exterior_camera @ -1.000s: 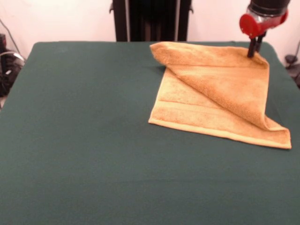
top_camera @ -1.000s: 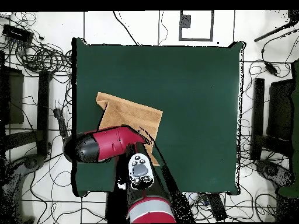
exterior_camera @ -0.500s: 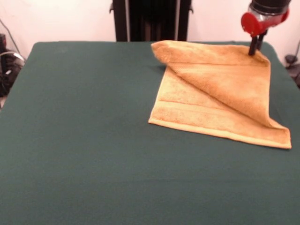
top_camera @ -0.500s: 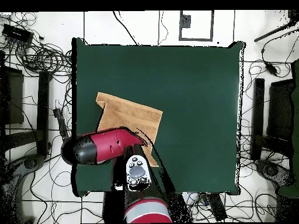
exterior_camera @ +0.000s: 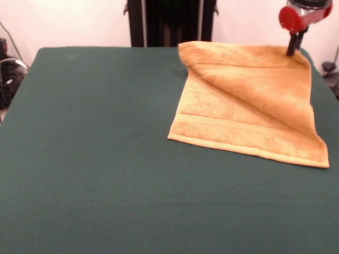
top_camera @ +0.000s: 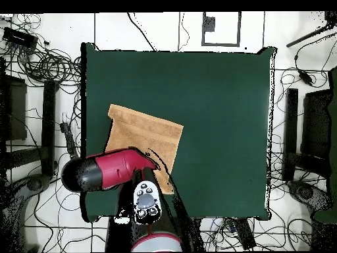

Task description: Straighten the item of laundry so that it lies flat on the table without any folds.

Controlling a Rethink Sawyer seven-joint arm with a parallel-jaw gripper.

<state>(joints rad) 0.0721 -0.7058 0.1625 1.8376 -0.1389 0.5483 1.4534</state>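
The golden-orange towel lies at the far right of the dark green table. Its far part is folded over along a diagonal crease that runs from the far left corner to the near right corner. A woven band runs near its front hem. My gripper is shut on the towel's far right corner and holds it slightly raised by the table's far right edge. In the overhead view the towel lies at the table's left side, and my red arm hides its lower part and the gripper.
The robot's black pedestal stands behind the table's far edge. Cables and stands lie on the floor round the table. The towel's right hem lies close to the table's right edge.
My gripper has moved right and farther back with the towel's corner. The folded flap has spread wider toward the right edge and the crease has shifted.
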